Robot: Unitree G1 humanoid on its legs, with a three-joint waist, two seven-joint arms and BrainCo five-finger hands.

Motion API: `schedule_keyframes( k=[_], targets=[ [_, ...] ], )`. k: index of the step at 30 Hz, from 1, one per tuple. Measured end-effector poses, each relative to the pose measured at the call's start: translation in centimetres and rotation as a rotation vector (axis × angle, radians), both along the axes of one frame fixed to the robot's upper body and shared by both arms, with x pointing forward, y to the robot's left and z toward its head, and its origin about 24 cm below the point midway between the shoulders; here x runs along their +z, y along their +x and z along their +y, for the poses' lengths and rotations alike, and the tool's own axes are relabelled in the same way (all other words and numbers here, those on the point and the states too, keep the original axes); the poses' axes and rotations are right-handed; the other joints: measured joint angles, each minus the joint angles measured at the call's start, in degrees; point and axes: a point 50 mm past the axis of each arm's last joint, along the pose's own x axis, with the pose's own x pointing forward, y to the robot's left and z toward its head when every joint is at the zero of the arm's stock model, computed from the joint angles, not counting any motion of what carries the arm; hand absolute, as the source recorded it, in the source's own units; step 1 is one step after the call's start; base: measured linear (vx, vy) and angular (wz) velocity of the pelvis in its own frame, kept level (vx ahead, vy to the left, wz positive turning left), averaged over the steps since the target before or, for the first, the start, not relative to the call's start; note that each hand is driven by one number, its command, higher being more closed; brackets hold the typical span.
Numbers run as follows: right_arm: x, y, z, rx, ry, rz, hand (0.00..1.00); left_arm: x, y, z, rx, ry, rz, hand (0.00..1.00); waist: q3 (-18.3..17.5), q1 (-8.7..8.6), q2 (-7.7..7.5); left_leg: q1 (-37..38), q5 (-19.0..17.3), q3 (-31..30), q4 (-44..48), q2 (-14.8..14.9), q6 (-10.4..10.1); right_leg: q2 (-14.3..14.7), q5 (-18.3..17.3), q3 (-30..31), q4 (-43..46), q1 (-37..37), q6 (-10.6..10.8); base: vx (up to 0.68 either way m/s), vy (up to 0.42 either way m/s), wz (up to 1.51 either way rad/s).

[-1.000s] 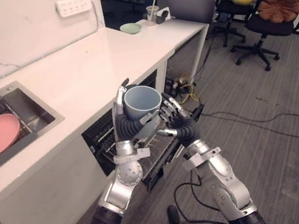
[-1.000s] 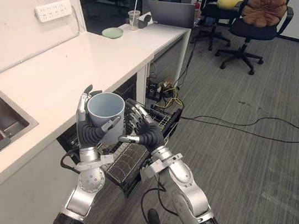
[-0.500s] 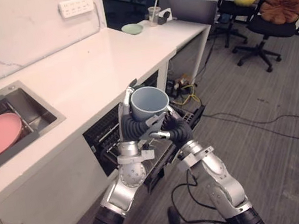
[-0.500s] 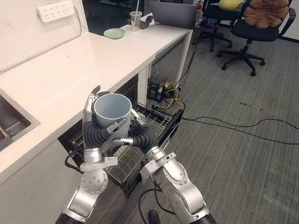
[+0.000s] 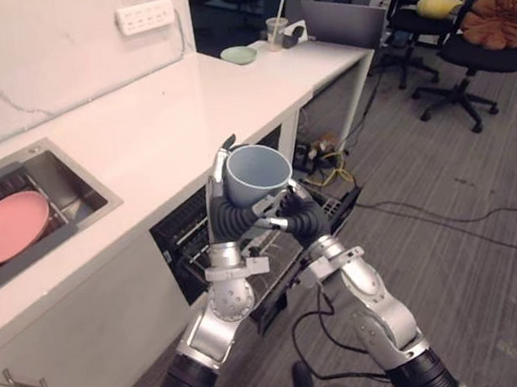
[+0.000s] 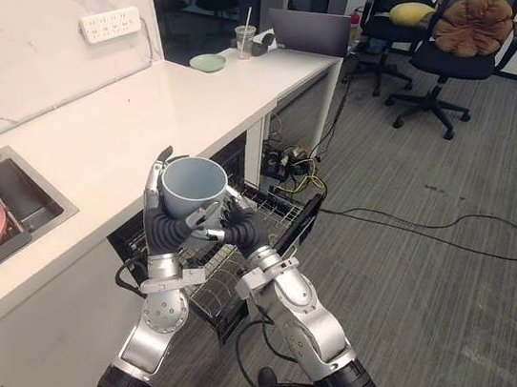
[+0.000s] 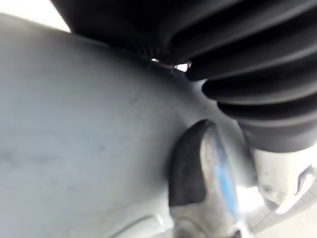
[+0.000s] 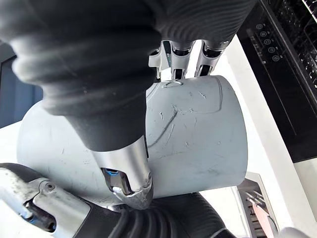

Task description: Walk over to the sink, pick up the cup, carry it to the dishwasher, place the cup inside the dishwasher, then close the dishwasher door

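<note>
Item: cup (image 5: 256,173). Held upright at chest ht, above pulled-out rack (image 6: 276,215) of open dishwasher (image 5: 182,252).
L hand (image 5: 224,219): fingers curled round cup wall.
R hand (image 5: 297,217): apart 1 s ago, now wrapped on opposite side (thumb pressed to wall).
Handover or two-handed lowering judged begun; placing not yet done.

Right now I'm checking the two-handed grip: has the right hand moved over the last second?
Yes. The right hand moved left across the black wire dishwasher rack, closing onto the pale blue ceramic cup in the left hand.
</note>
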Motion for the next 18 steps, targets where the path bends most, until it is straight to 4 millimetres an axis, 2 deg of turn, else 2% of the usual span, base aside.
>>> schedule_keyframes(
  k=[3,4,10,18],
  targets=[
    [0.1,0.1,0.0,-0.01,-0.017,-0.01,1.0,-0.4,0.1,0.0,-0.006,-0.009,0.026,1.0,-0.1,-0.01,-0.14,-0.01,0.0,0.0,-0.01,0.0,0.0,0.02,0.0,0.01,0.0,-0.02,0.0,0.0,0.0,0.0],
    [0.2,0.2,0.0,-0.015,-0.016,-0.012,1.0,-0.6,0.2,0.1,-0.007,-0.01,0.037,0.0,-0.1,-0.02,-0.14,0.0,0.0,0.0,-0.01,0.0,0.0,0.02,0.0,0.01,0.0,-0.02,0.0,0.0,0.0,0.0],
    [2.0,0.8,-0.2,-0.036,0.062,-0.093,1.0,-2.5,-0.2,0.1,-0.046,-0.019,0.155,0.0,-0.09,-0.05,-0.14,0.01,0.0,0.0,-0.03,0.0,0.0,0.04,0.0,0.0,0.0,-0.01,0.0,0.0,0.0,0.0],
    [2.1,1.0,-0.3,-0.056,0.204,-0.085,1.0,-3.1,-0.2,0.3,-0.044,-0.027,0.202,0.0,-0.09,-0.07,-0.14,0.0,0.0,-0.06,-0.05,0.0,0.01,0.0,-0.01,-0.14,0.0,0.01,0.01,0.0,0.0,0.0]
  ],
)
